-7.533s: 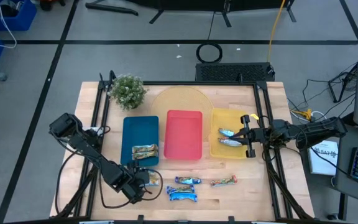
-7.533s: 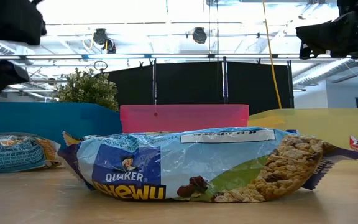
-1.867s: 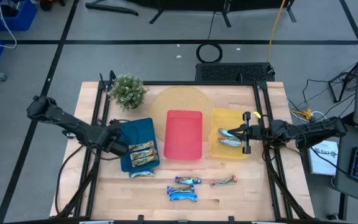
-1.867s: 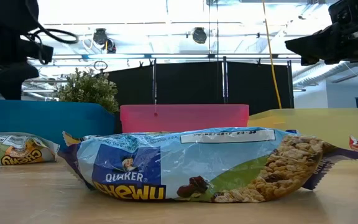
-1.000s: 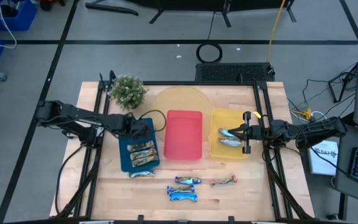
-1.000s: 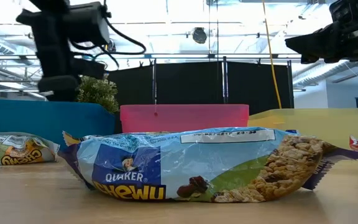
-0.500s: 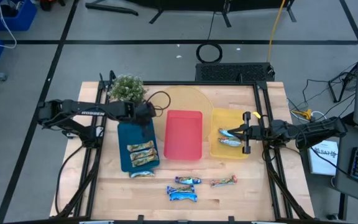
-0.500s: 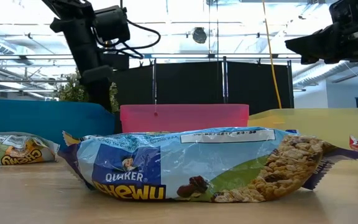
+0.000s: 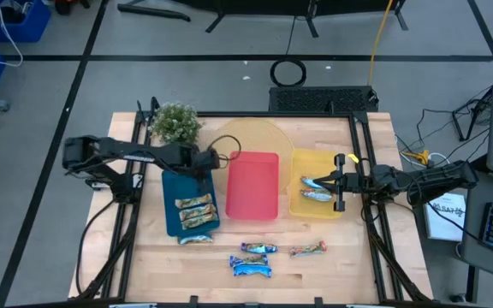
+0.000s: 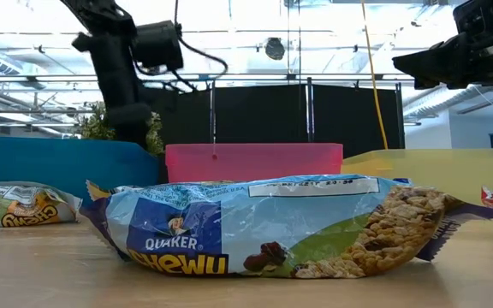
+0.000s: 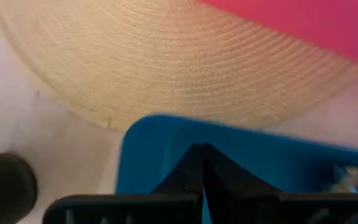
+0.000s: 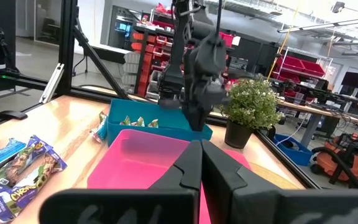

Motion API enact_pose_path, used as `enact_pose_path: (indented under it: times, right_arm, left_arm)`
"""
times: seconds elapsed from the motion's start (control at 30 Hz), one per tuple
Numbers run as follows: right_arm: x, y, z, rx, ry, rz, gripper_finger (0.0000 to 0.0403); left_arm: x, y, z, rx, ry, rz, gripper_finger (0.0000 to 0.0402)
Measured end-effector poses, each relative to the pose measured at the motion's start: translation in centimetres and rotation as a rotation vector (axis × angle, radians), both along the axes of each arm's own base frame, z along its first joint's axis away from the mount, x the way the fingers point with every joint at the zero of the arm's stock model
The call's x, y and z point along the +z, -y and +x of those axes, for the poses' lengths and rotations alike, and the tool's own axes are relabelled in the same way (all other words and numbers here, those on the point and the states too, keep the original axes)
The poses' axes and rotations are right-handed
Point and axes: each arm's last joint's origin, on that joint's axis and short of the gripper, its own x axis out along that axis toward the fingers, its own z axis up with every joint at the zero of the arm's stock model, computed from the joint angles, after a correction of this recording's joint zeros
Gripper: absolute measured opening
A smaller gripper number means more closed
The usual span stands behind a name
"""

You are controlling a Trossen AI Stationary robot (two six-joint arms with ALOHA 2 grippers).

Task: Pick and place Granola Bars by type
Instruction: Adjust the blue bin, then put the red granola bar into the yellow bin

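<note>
My left gripper [image 9: 210, 162] [image 11: 202, 163] hangs shut and empty above the far end of the blue tray [image 9: 181, 178], pointing steeply down. Two tan-gold granola bars [image 9: 195, 205] lie flat in that tray; a third [image 9: 197, 239] lies on the table just at its near end. Three blue bars [image 9: 258, 248] [image 9: 251, 268] and a silvery-teal and red bar [image 9: 308, 250] lie on the table near the front. Two more silvery bars [image 9: 317, 189] lie in the yellow tray [image 9: 302, 164]. My right gripper [image 9: 335, 183] [image 12: 201, 163] waits shut and level over that tray's right side.
An empty red tray [image 9: 253, 184] stands between the blue tray and the yellow one. A round straw mat [image 9: 248, 137] lies behind the trays, and a potted plant [image 9: 176, 125] stands at the far left corner. A dark frame rails in the table's edges.
My left gripper has gone from above the middle of the blue tray toward the table's far edge and then right, toward the red tray, and is now shut and empty. The blue tray has gained a granola bar; the blue bars have kept their places.
</note>
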Motion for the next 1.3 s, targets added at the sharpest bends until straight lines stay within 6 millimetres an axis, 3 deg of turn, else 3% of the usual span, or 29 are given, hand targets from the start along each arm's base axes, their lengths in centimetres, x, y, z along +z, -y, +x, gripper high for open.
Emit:
enact_pose_path:
  times: [0.17, 0.5, 0.77, 0.93, 1.07, 1.2, 1.3]
  right_arm:
    - [0.0, 0.0, 0.0, 0.000, 0.002, 0.001, 0.0000]
    - [0.0, 0.0, 0.0, -0.001, 0.000, -0.018, 0.0000]
    - [-0.1, 0.0, 0.0, 0.000, -0.007, -0.003, 0.0000]
    - [-0.1, 0.0, 0.0, 0.000, -0.014, -0.002, 0.0000]
    - [-0.2, 0.0, 0.0, 0.001, -0.021, 0.005, 0.0000]
    - [-0.3, 0.0, 0.0, 0.003, -0.027, 0.014, 0.0000]
    - [-0.3, 0.0, 0.1, 0.004, -0.031, 0.023, 0.0000]
  left_arm:
    - [-1.3, -0.3, 1.0, -0.008, -0.046, 0.021, 0.0003]
    - [0.6, -0.6, 2.6, -0.054, 0.006, 0.049, 0.0005]
    - [1.8, -0.2, 1.4, -0.031, -0.097, 0.076, 0.0004]
    - [5.7, 2.8, -0.1, -0.297, 0.123, 0.094, 0.0004]
    - [8.7, 4.8, -2.9, -0.600, 0.474, 0.123, 0.0006]
    - [8.8, 5.2, -5.8, -0.834, 0.695, 0.182, 0.0003]
    - [7.9, 4.0, -7.5, -0.824, 0.776, 0.257, 0.0006]
